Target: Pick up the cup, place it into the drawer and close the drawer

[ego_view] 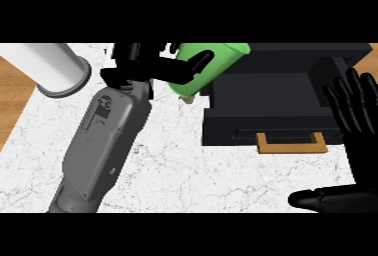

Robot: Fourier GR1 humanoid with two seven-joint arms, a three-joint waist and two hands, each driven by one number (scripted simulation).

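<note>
A green cup (214, 64) is tilted on its side in the air at the top centre, just left of the open black drawer (288, 125). My left hand (151, 67) is shut on the cup, thumb curled over its side. The cup's lower rim hangs over the counter, just left of the drawer. The drawer stands pulled out, with a wooden handle (291, 144) on its front. My right hand (358, 130) rests open at the right edge, fingers up, beside the drawer's right side.
A large white cylinder (53, 67) lies at the top left on the marble counter (184, 175). Wooden floor (11, 105) shows past the counter's left edge. My left forearm (100, 145) crosses the counter's left half.
</note>
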